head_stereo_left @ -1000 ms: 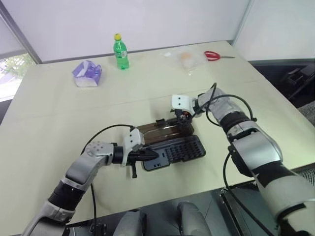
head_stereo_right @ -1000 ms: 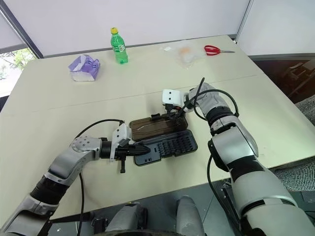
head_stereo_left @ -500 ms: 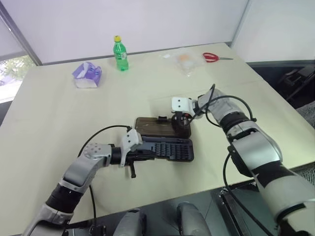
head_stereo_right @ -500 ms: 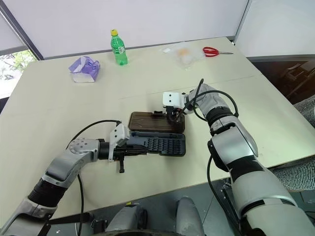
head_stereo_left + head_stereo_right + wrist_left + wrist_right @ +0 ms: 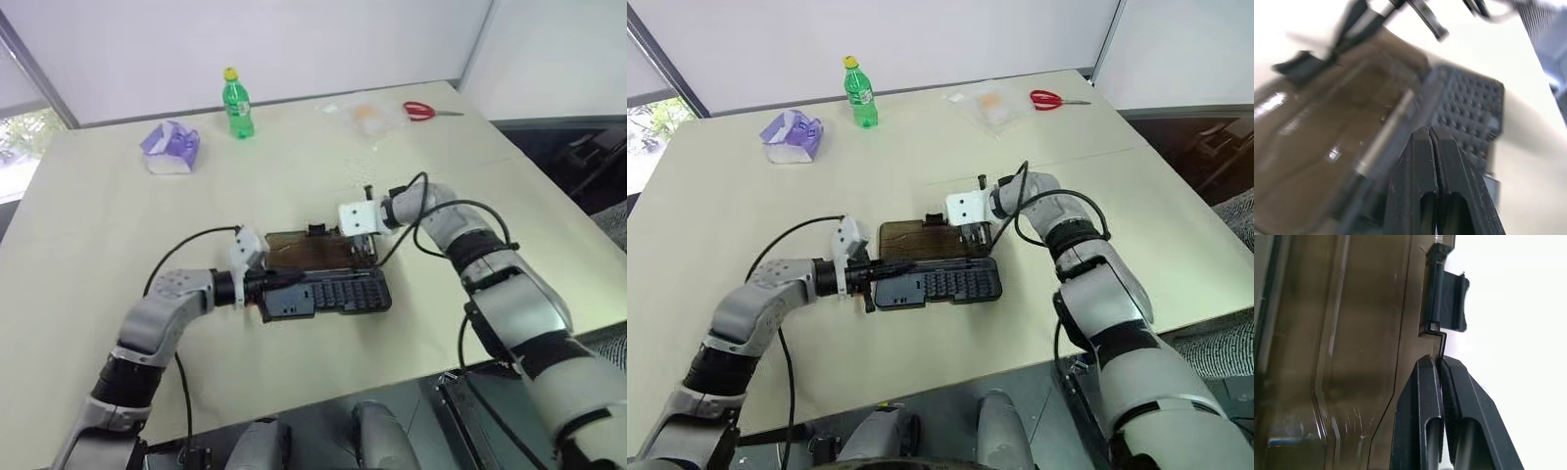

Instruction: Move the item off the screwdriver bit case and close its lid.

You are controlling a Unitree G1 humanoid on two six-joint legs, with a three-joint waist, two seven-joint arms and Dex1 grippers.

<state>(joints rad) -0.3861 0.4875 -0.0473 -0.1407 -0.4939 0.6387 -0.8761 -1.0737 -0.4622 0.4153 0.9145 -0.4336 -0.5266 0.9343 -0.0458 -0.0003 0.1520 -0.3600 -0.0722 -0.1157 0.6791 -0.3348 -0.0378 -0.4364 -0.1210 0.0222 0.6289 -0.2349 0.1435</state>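
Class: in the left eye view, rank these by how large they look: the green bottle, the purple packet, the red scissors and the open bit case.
1. screwdriver bit case, clearly largest, though nearest the camera.
2. purple packet.
3. green bottle, close to the packet; unsure.
4. red scissors, smallest.

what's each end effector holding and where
The lid, pinched at its outer edge by the right end effector; the left end effector is shut on nothing.
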